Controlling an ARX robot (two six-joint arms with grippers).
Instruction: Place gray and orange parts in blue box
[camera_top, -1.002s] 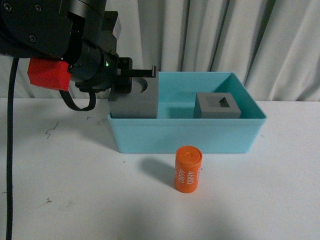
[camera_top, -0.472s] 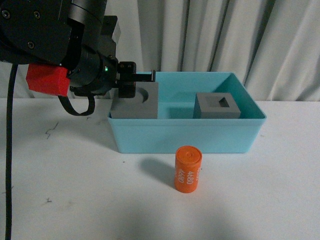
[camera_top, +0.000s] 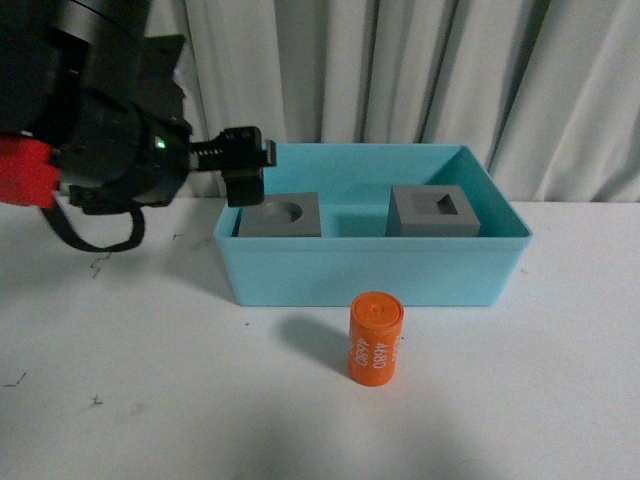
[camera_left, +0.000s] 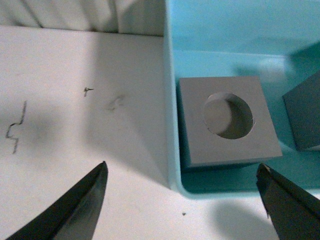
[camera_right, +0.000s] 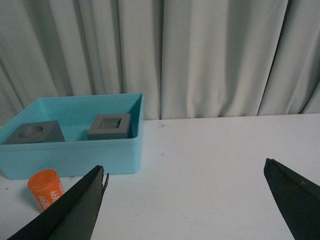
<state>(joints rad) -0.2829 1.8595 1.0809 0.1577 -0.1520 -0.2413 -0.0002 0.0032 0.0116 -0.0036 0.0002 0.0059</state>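
Cubes: round-recess gray cube (camera_top: 281, 215) and rectangular-recess gray cube (camera_top: 434, 211) rest inside blue box (camera_top: 370, 270), apart. Orange cylinder (camera_top: 375, 338) stands on table (camera_top: 150, 380) just before box. Left pincer (camera_left: 181, 172) wide, empty, over box's left wall. Right pincer (camera_right: 185, 167) wide, empty.
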